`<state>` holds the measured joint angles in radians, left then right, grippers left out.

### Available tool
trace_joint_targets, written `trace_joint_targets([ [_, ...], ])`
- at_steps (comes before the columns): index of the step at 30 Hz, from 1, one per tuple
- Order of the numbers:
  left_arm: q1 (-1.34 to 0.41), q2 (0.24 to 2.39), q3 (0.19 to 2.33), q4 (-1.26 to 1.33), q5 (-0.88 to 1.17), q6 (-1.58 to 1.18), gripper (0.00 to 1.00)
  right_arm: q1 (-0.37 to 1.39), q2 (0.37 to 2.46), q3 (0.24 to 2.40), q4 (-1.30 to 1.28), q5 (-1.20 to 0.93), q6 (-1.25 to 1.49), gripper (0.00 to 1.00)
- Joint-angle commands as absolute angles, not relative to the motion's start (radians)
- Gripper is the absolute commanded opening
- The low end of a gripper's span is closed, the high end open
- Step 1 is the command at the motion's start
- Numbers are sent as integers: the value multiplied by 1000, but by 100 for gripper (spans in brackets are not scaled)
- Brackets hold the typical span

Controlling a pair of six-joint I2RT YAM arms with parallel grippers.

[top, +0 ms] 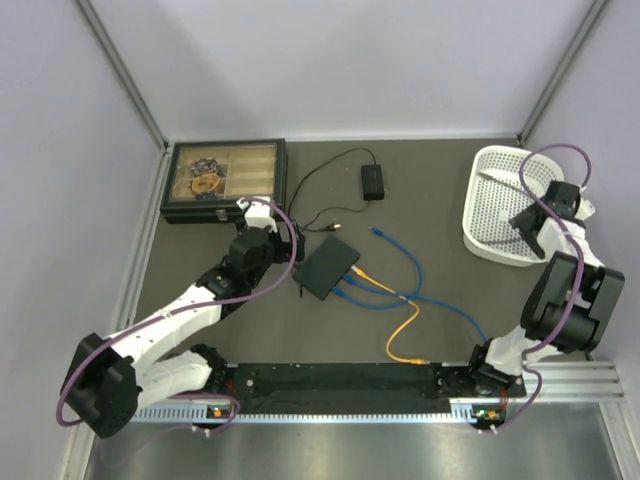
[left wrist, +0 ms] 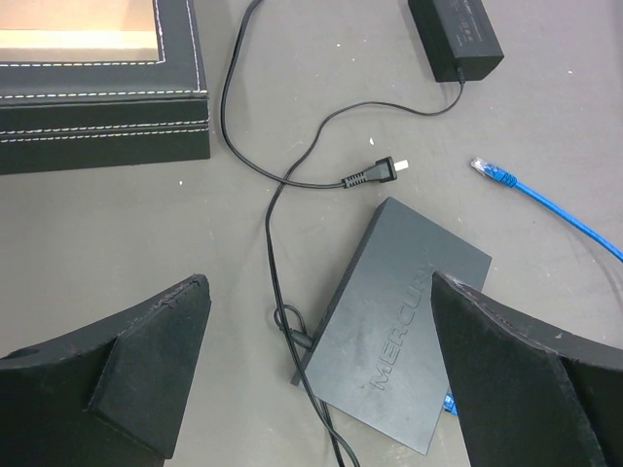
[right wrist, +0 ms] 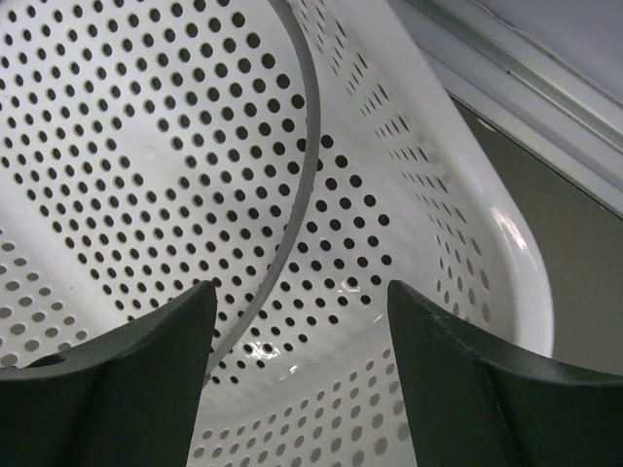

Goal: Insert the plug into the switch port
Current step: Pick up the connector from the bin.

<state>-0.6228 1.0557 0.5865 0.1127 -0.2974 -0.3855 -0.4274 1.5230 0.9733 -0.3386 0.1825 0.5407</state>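
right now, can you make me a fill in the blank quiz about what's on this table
1. The left arm's fingers hover ___, not shut, over the flat dark grey square plastic box.
2. The small loose network plug lying beside that box ends a cable coloured ___.
3. The right arm's fingers point into a perforated plastic basket coloured ___.
Missing words: open; blue; white.
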Motion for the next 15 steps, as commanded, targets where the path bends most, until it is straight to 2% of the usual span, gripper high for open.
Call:
trace_joint_targets([
  [1,-627,1049,587,163,-321,-367,99,-436,1598,1055,-360,153,531,70],
  [5,-627,1055,588,163,-322,-365,99,-442,1657,1066,-330,147,541,67],
  [8,-627,1054,592,158,-322,-365,99,-446,1707,1077,-313,123,552,61],
  [11,-627,1057,589,158,-324,-365,99,-448,1726,1081,-288,110,557,47],
  [12,-627,1058,591,160,-325,-364,99,-448,1729,1084,-287,109,557,38],
  [14,-627,1060,589,161,-325,-365,99,-448,1720,1091,-284,104,557,26],
  [15,-627,1060,588,163,-325,-367,99,-448,1710,1092,-284,101,557,15],
])
